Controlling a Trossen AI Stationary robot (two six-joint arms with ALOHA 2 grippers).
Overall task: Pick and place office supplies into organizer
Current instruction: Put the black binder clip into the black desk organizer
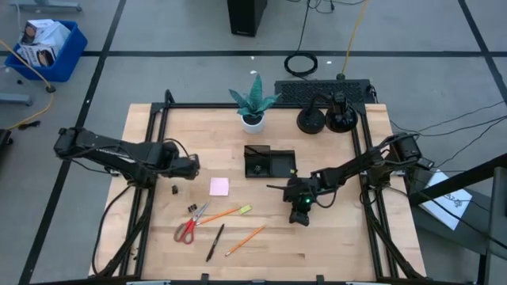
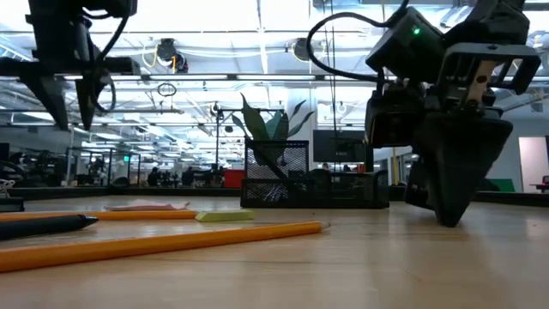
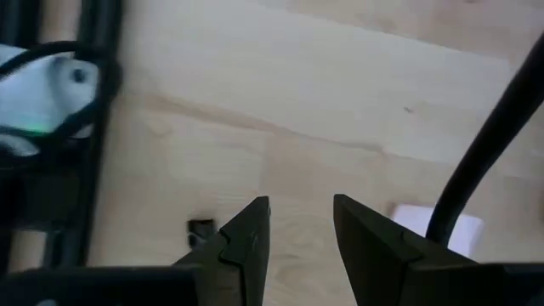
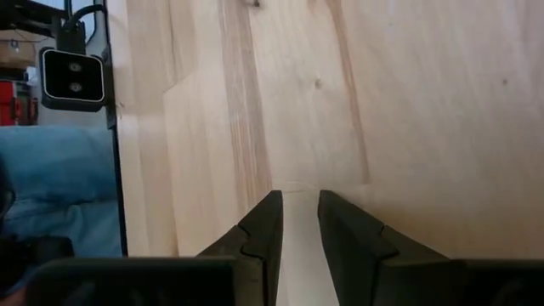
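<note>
Right gripper: dark angular fingers, tips lowered to the pale wood-grain table; jaws slightly parted, nothing between them, bare plank ahead.

Left gripper: raised above the table; jaws parted by a narrow gap, empty.

Organizer: black mesh rectangular tray with compartments, beside the right jaws, toward the table's far edge.

Pink sticky-note pad: flat square, between the two grippers.

Small black binder clips: just below the left jaws.

Red-handled scissors, small yellow-green block, orange pencil, slim black pen: lying flat, scattered nearer the table's front edge, apart from both jaws.
</note>
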